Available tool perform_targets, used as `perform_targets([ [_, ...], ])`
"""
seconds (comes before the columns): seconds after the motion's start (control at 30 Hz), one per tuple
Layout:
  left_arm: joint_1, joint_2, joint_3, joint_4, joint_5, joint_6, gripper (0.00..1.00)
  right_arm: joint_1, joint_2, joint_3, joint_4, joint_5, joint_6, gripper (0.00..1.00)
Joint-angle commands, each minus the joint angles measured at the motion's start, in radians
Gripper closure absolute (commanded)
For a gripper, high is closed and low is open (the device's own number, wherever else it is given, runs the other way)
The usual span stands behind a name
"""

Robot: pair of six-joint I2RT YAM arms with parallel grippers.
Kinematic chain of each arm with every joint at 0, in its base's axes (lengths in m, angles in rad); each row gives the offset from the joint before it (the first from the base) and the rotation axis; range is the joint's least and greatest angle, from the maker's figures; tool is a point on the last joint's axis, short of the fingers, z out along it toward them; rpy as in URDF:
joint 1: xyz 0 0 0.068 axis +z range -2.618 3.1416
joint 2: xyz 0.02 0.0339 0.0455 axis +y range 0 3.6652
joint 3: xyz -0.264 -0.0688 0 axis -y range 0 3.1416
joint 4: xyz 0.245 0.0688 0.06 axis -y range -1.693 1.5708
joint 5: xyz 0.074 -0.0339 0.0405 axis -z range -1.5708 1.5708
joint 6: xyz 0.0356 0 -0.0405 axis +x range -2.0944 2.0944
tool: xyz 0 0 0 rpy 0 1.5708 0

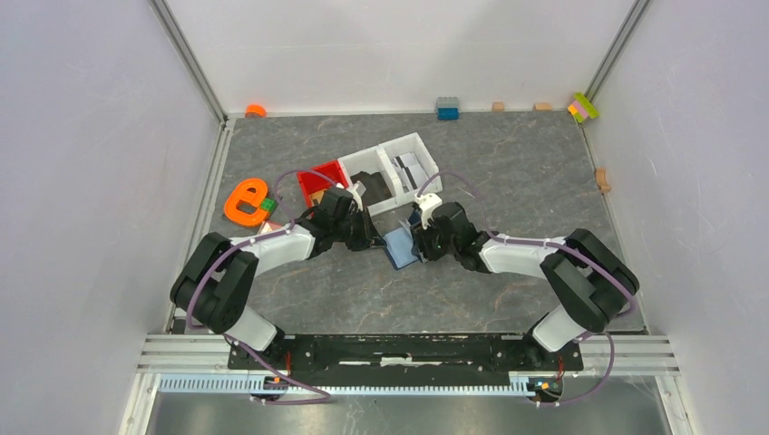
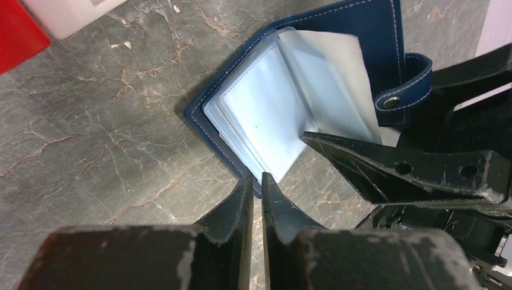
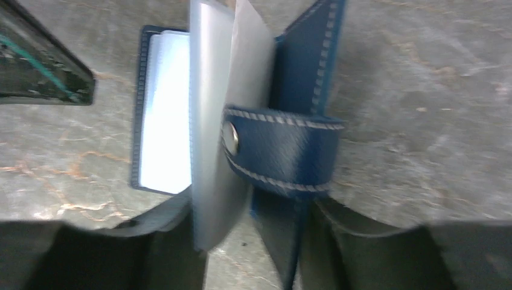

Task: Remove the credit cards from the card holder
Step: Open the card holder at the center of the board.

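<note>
The navy card holder [image 1: 399,246] lies open on the table between my two grippers. In the left wrist view its clear sleeves [image 2: 265,109] fan over the blue cover [image 2: 368,24], with the strap tab [image 2: 404,90] to the right. My left gripper [image 2: 257,180] is shut, its tips at the holder's near edge. My right gripper [image 3: 253,223] is open and straddles the raised blue flap [image 3: 308,54] and a silvery leaf [image 3: 211,121]. I cannot tell whether that leaf is a card or a sleeve. Grey and dark credit cards [image 1: 413,169] lie in the white bin.
The white two-part bin [image 1: 426,149] also holds a black item [image 1: 367,184]. A red tray [image 1: 319,178] stands to its left. An orange shape [image 1: 245,201] lies at the left. A blue brick [image 1: 447,109] and small blocks line the back wall.
</note>
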Motion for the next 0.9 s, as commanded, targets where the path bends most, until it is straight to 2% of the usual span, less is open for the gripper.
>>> perform_targets([
  [0.0,-0.005,-0.019,0.034,0.0,-0.006,0.032,0.83,-0.003,0.023,0.038,0.059,-0.08,0.012,0.61],
  [0.1,-0.005,-0.023,0.032,0.001,-0.006,0.026,0.82,-0.006,0.004,0.03,0.085,-0.138,0.022,0.9],
  [0.13,-0.005,-0.025,0.03,0.002,-0.008,0.026,0.81,-0.008,-0.017,0.016,0.106,-0.154,0.032,0.97],
  [0.17,-0.005,-0.029,0.028,0.003,-0.009,0.025,0.8,-0.01,-0.038,-0.003,0.126,-0.171,0.042,1.0],
  [0.3,-0.005,-0.056,0.007,0.034,-0.006,0.019,0.71,-0.023,-0.163,-0.085,0.214,-0.214,0.088,1.0],
  [0.43,-0.005,-0.154,-0.079,0.194,0.049,0.005,0.49,-0.051,-0.283,-0.162,0.283,-0.246,0.151,1.0],
  [0.6,-0.003,-0.35,-0.191,0.306,0.008,0.0,0.19,-0.085,-0.427,-0.229,0.343,-0.26,0.188,1.0],
  [0.73,-0.004,-0.45,-0.268,0.464,0.056,-0.017,0.08,-0.096,-0.539,-0.271,0.393,-0.273,0.216,1.0],
  [0.87,-0.003,-0.466,-0.304,0.582,0.111,-0.043,0.07,-0.098,-0.633,-0.303,0.432,-0.299,0.251,1.0],
])
